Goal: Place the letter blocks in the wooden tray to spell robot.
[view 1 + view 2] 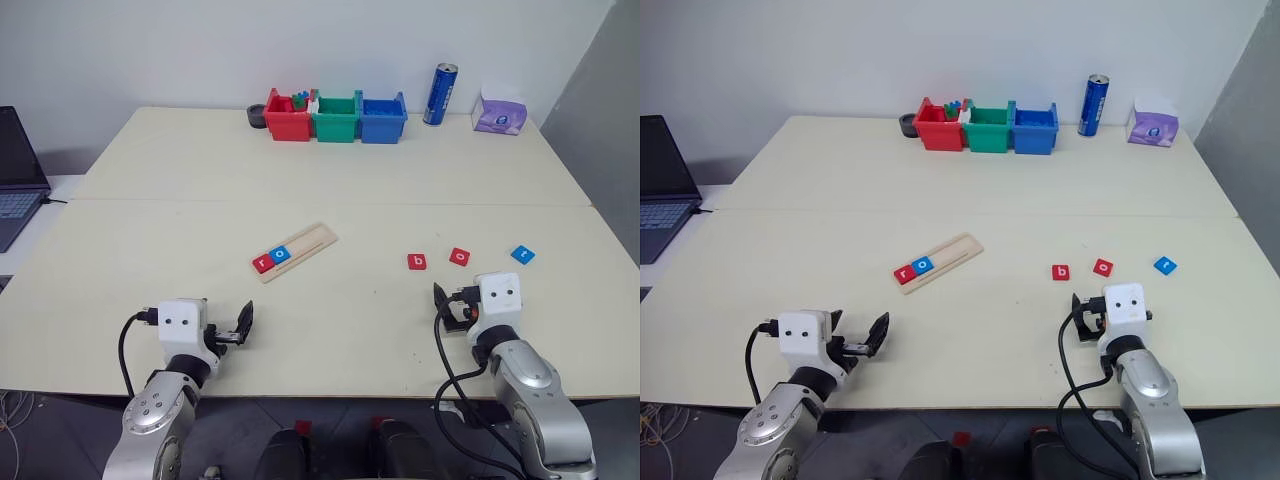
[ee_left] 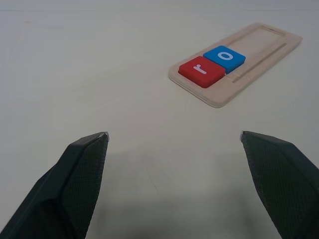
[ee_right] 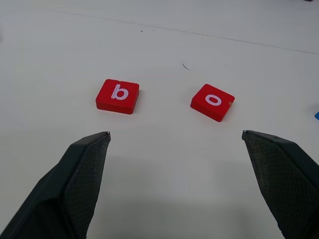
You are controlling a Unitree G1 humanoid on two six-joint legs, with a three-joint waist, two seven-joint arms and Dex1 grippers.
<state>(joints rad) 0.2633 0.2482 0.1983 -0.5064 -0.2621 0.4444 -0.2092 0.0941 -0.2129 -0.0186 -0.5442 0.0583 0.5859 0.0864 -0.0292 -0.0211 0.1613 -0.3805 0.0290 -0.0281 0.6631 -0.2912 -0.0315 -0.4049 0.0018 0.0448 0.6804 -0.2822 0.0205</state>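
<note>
Red r block and blue o block fill the wooden tray's near end; I see both the left gripper and right gripper wide open, empty.

Office or lab, laptop, worktable

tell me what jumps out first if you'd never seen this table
The wooden tray lies mid-table with a red r block and a blue o block at its near end. To its right, loose on the table, lie a red b block, red o block and blue t block.
</note>
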